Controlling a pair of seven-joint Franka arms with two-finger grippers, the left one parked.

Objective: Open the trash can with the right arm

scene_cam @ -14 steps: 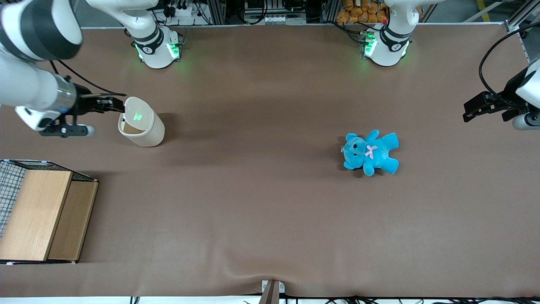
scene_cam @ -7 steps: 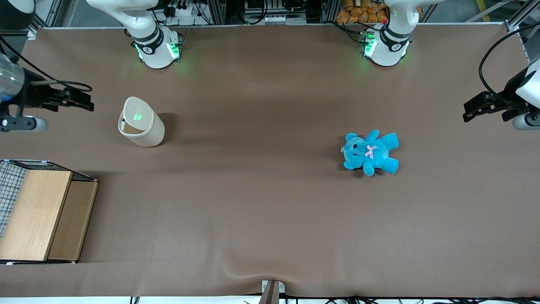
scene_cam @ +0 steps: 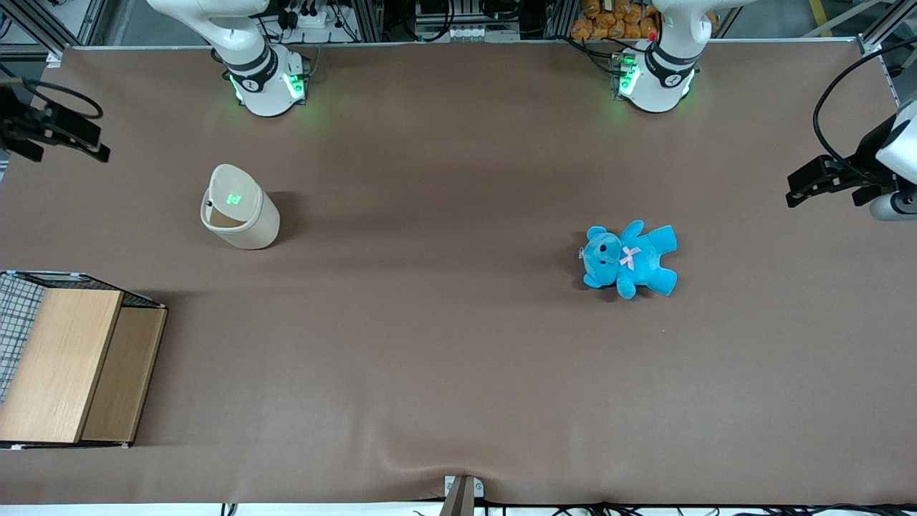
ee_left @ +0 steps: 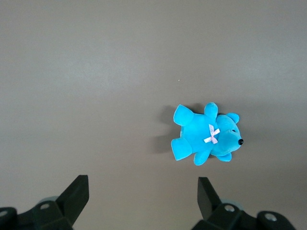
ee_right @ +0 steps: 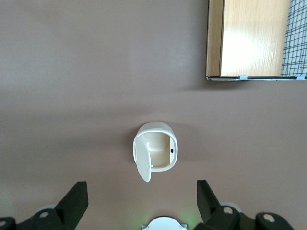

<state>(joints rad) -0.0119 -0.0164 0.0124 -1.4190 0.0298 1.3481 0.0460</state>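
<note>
The cream-white trash can (scene_cam: 241, 213) stands on the brown table with its flip lid (scene_cam: 233, 188) tipped up, so the mouth is uncovered. The right wrist view looks straight down into the trash can (ee_right: 158, 152), with the lid (ee_right: 143, 162) standing on edge beside the opening. My right gripper (scene_cam: 97, 142) hangs well apart from the can, out toward the working arm's end of the table and farther from the front camera than the can. Seen from its wrist, the gripper (ee_right: 142, 196) is open, its fingers spread wide with table and a white arm base showing between them.
A wooden box (scene_cam: 71, 365) with a wire mesh basket (scene_cam: 14, 315) beside it sits near the front camera at the working arm's end; the box (ee_right: 249, 38) also shows from the wrist. A blue teddy bear (scene_cam: 629, 259) lies toward the parked arm's end. Two arm bases (scene_cam: 265, 79) stand at the table's back edge.
My gripper has pulled away from the can's lid, out toward the working arm's end of the table and higher. The lid stays tipped up; the can has not shifted.
</note>
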